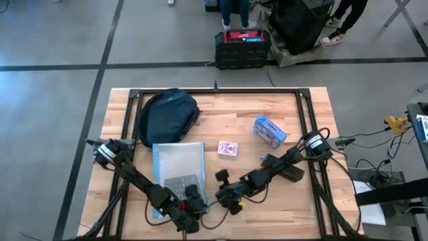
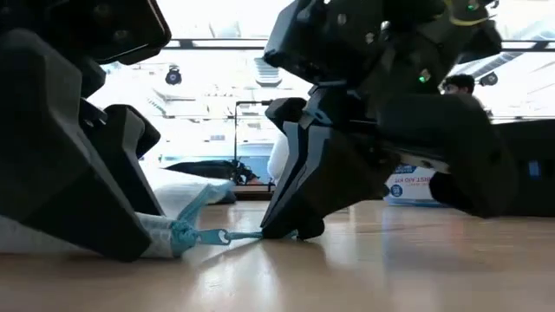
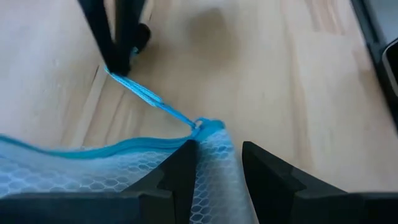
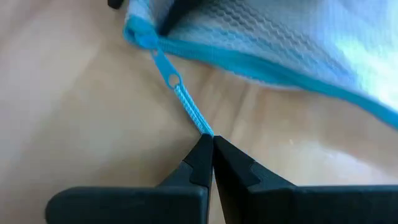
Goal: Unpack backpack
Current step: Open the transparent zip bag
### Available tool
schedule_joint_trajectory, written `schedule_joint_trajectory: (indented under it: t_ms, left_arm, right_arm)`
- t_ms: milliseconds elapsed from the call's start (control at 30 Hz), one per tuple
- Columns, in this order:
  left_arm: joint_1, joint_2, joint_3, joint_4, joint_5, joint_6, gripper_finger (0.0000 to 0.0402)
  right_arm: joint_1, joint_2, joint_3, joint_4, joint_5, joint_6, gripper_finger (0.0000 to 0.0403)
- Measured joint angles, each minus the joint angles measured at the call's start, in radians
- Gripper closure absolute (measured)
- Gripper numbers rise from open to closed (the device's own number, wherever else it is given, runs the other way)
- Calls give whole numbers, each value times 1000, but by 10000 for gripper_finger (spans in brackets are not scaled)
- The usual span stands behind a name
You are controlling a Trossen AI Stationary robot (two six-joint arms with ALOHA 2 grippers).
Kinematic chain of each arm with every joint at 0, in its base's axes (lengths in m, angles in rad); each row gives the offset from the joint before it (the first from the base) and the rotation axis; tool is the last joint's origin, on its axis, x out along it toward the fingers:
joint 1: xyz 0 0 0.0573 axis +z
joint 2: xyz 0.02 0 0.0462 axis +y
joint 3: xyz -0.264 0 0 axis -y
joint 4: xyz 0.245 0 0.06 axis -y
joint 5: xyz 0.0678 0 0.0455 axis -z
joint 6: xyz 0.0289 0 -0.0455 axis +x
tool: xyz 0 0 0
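**Both grippers at zip bag corner, counter front**

Wooden counter [image 1: 314,110]. Navy backpack [image 1: 167,115] at back left. Clear zip bag [image 1: 177,164] just in front of it, blue-edged, dark items inside. Left gripper [image 1: 194,209] at the bag's front corner; right gripper [image 1: 221,199] just beside it. Card deck [image 1: 228,148] mid-counter. Blue box [image 1: 269,130] to its right. Black box with red top [image 1: 242,45] on floor behind.

Zip bag [image 3: 93,171] cut off by wrist-view edge; contents blurred, unreadable.
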Motion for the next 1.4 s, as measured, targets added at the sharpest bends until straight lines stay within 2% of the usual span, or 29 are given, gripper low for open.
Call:
schedule_joint_trajectory:
  t_ms: [133,300,433,533,633,800,867,1100,1400]
  left_arm:
    - [-1,0,-1,-3,-4,58,285]
    - [-4,-17,-3,-11,-30,121,285]
    - [-4,-32,15,-40,-37,158,285]
    - [-6,-32,50,-63,-86,165,287]
    - [-5,-10,67,-96,-89,147,309]
    - [-4,21,80,-92,-58,135,378]
    - [-4,22,80,-91,-57,132,394]
    - [-5,23,80,-86,-50,152,395]
    - [-5,23,80,-78,-33,162,396]
  right_arm:
    - [-13,-17,1,2,-9,-21,403]
    - [-13,-25,3,30,-94,-8,403]
    - [-7,-25,3,31,-97,16,403]
    - [-7,-26,1,33,-106,35,403]
    - [-3,-27,1,37,-107,35,403]
    - [6,-27,1,40,-108,35,403]
    - [8,-27,1,42,-111,35,403]
    - [-17,-12,1,83,-115,2,403]
    - [-136,-7,2,82,-17,-47,403]
